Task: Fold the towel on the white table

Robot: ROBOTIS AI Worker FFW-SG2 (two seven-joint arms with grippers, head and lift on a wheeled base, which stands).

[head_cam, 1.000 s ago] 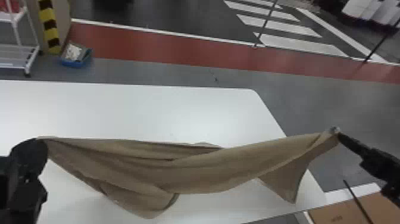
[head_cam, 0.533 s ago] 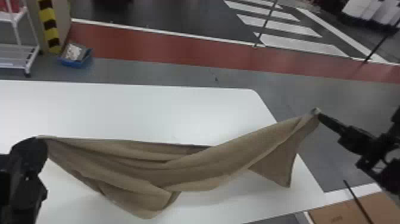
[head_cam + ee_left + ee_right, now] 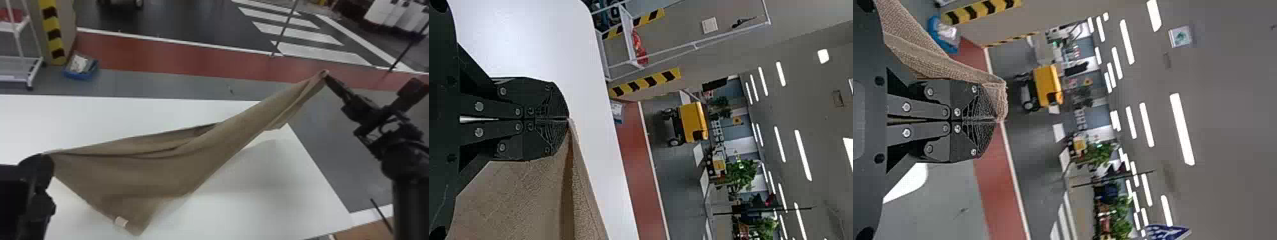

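Left gripper (image 3: 45, 155): pinching one end of the towel (image 3: 153, 172), low above the white table (image 3: 95, 118). Right gripper (image 3: 326, 76): pinching the other end, higher, beyond the table's right edge. Towel: brown, slanting between both, sagging over the worktop, pale label (image 3: 121, 221) near its lower corner.

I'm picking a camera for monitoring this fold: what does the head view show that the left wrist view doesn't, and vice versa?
Head view: the white label on the towel, and the right gripper holding up one end.
Left wrist view: ceiling lights and green plants.
Both: towel, left gripper, white table, red floor strip.
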